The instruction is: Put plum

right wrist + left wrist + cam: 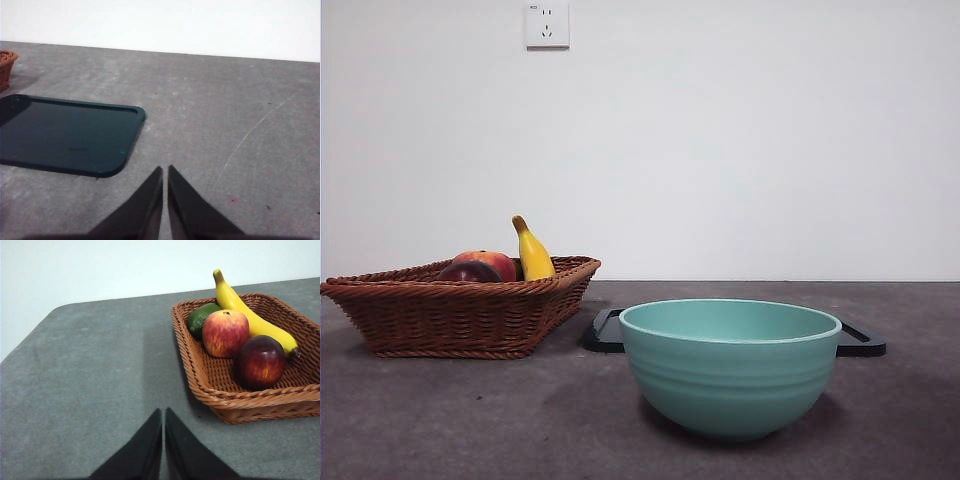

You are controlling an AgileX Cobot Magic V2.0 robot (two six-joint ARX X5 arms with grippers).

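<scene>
The plum (260, 361), dark maroon and round, lies in the wicker basket (210, 385) beside a red-orange apple-like fruit (225, 332). From the front only the plum's top (470, 272) shows over the basket rim (460, 285). My left gripper (163, 412) is shut and empty over bare table, apart from the basket's near corner. My right gripper (165, 170) is also shut and empty, over the table next to a dark tray (65, 135). Neither arm appears in the front view.
A yellow banana (250, 317) and a green fruit (201, 317) share the basket. A teal bowl (730, 365) stands in front of the dark tray (605, 330) at centre right. The basket's edge (6, 67) shows in the right wrist view.
</scene>
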